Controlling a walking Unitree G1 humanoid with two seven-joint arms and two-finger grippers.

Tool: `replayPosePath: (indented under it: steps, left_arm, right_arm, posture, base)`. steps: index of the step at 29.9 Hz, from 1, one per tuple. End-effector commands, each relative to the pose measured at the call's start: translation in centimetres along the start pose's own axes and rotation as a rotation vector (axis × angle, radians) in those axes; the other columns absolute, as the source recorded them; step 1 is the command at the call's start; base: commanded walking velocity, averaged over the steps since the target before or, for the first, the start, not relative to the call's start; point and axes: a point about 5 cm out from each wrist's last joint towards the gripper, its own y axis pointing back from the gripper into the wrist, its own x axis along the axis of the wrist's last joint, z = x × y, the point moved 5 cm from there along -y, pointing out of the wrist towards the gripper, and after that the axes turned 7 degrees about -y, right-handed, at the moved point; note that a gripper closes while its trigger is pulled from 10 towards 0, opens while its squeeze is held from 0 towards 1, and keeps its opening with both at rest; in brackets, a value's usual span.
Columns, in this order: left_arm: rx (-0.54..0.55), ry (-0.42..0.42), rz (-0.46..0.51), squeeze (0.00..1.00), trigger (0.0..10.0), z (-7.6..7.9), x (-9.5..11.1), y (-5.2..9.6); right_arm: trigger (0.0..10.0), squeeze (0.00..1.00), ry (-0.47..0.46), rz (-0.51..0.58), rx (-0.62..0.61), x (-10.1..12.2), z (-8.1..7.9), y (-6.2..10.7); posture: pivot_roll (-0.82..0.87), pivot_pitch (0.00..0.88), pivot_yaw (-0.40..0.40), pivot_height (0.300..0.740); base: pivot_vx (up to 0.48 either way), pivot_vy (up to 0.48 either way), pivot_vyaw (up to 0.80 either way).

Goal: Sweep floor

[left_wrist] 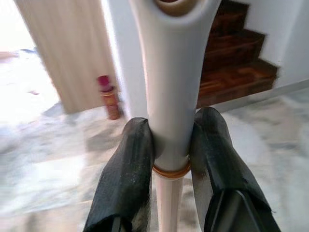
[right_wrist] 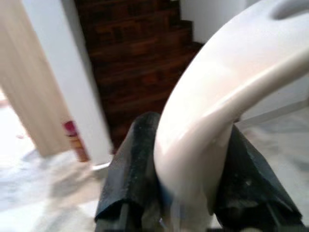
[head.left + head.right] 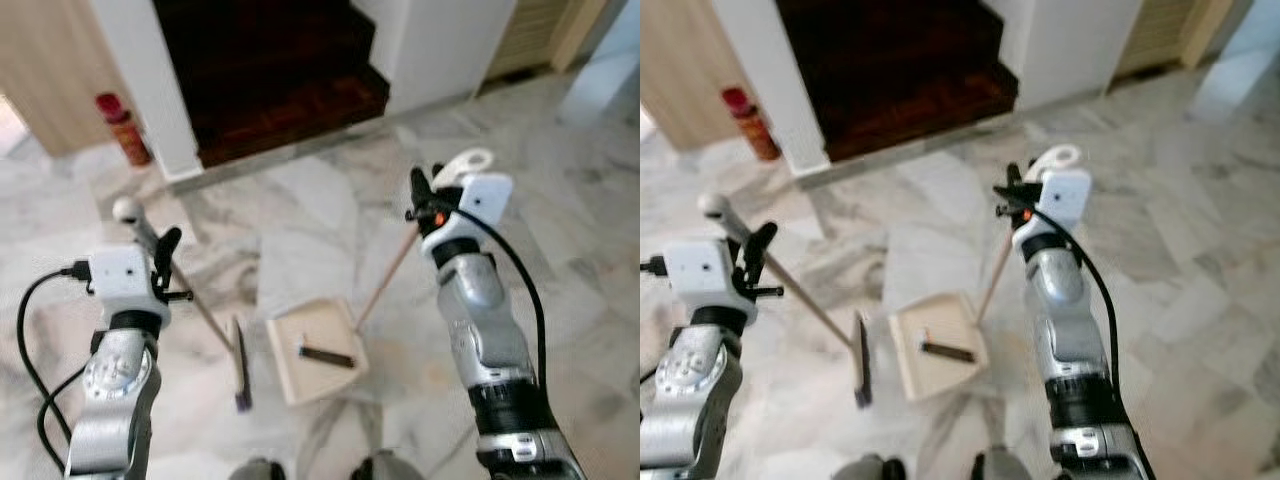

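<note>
— Where do we stand on the marble floor (image 3: 560,230)?

— Our left gripper (image 3: 160,262), lower left of the frame, pinches the broom (image 3: 190,300); its bristle head rests low centre, just beside the dustpan (image 3: 315,352). Our right gripper (image 3: 425,200), right of centre, is clamped on the dustpan's long handle.

— And the step?

— We judge it the carrying step: a dark strip of debris (image 3: 327,356) already lies in the pan. Next we would need to carry the pan away to be emptied while holding it flat.
</note>
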Motion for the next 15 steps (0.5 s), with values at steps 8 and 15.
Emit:
replayPosePath:
  steps: [8,15]
  left_arm:
    - [0.017,-0.017,0.027,0.0,10.0,-0.33,0.77,0.23]
    - [0.018,-0.017,0.026,0.0,10.0,-0.27,0.75,0.16]
  right_arm:
    - [10.0,0.0,-0.027,0.047,0.001,1.45,-0.03,-0.09]
    - [10.0,0.0,-0.029,0.05,0.007,1.58,-0.02,-0.17]
  posture:
    - [-0.03,0.202,-0.001,0.74]
    - [-0.03,0.216,-0.003,0.74]
  base:
    - [0.0,0.478,0.0]
    - [0.0,0.48,0.0]
